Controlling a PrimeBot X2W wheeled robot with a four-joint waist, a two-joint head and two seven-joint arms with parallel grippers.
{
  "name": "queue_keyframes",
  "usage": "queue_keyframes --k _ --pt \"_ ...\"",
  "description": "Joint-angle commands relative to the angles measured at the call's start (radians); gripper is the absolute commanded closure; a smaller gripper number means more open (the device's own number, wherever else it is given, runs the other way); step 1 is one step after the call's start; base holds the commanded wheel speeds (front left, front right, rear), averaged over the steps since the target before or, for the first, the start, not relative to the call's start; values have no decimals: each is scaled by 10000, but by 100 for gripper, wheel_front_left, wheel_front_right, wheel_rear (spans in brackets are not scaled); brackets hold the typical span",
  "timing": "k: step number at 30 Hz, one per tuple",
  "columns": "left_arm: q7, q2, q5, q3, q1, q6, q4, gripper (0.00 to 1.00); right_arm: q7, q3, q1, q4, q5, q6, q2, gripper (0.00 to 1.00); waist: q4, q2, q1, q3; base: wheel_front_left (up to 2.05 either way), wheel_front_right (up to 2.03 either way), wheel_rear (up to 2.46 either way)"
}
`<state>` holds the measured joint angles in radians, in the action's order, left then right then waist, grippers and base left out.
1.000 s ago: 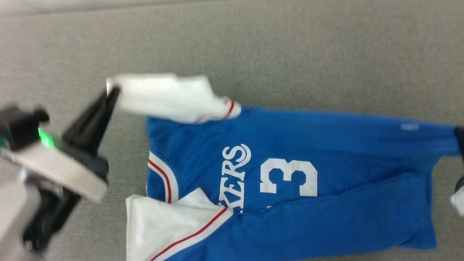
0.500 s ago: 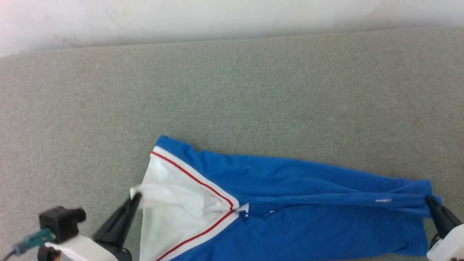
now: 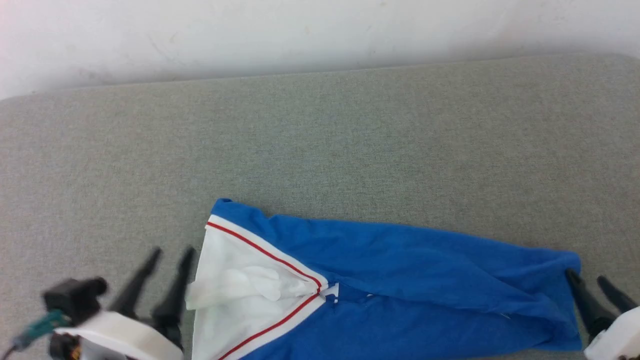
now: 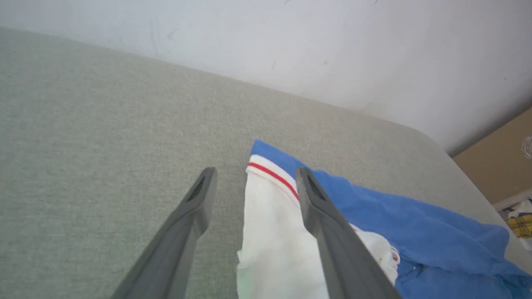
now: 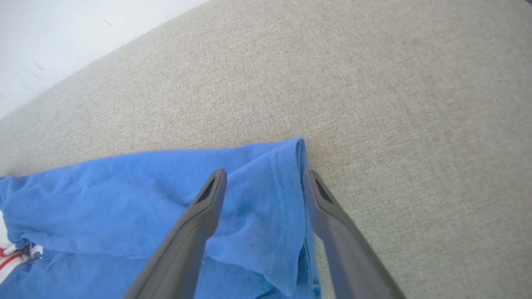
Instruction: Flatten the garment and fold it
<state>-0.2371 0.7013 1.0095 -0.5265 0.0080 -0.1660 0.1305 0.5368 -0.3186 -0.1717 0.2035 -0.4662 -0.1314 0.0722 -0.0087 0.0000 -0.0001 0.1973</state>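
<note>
The garment (image 3: 400,280) lies folded lengthwise on the grey surface, its blue body running left to right and its white sleeves (image 3: 235,290) with red-striped trim stacked at the left end. The lettering and number are hidden inside the fold. My left gripper (image 3: 171,252) stands open just left of the sleeves; in the left wrist view the left gripper (image 4: 255,172) straddles the sleeve's edge (image 4: 274,232). My right gripper (image 3: 586,276) is open at the blue hem corner; in the right wrist view the right gripper (image 5: 266,173) hangs over the hem (image 5: 286,195), holding nothing.
The grey cloth-covered table (image 3: 320,140) stretches wide behind the garment to a white wall (image 3: 300,35). In the left wrist view the table's rounded corner (image 4: 432,145) meets a brown panel (image 4: 498,158), with some clutter (image 4: 519,211) beyond.
The far side of the garment has come in to the middle to meet the near flap, hiding the lettering. Both grippers, shut on sleeve and hem before, have opened and let go. The head camera has shifted.
</note>
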Motion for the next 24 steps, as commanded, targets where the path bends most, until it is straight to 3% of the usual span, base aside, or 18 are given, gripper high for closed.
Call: queue_keyframes --k 1,3,6,10,17,24 --pt "-134 -70 -120 375 -102 -236 139 0 37 -81 160 167 -134 7 8 0 -17 0 1 7 0 0 0" --pt "-225 -266 -635 1218 1 -737 500 0 113 -375 194 385 -234 7 -31 0 -17 0 1 36 0 0 0" --pt "-240 -707 -2272 2569 269 -1366 1270 0 217 -720 38 355 -32 7 -63 0 72 0 1 127 0 0 0" --pt "-243 -1237 -4350 3452 890 -1691 2036 0 347 -928 -214 -154 201 7 -131 0 213 0 1 230 0 0 0" --pt "-245 -2228 -5580 3782 1533 -1267 2178 0 188 -812 -150 -1093 287 7 -191 0 500 0 1 442 0 0 0" --pt "-246 -2630 -5924 4013 1440 -691 1935 0 483 -384 187 -1877 290 7 -207 0 695 0 1 544 0 0 0"
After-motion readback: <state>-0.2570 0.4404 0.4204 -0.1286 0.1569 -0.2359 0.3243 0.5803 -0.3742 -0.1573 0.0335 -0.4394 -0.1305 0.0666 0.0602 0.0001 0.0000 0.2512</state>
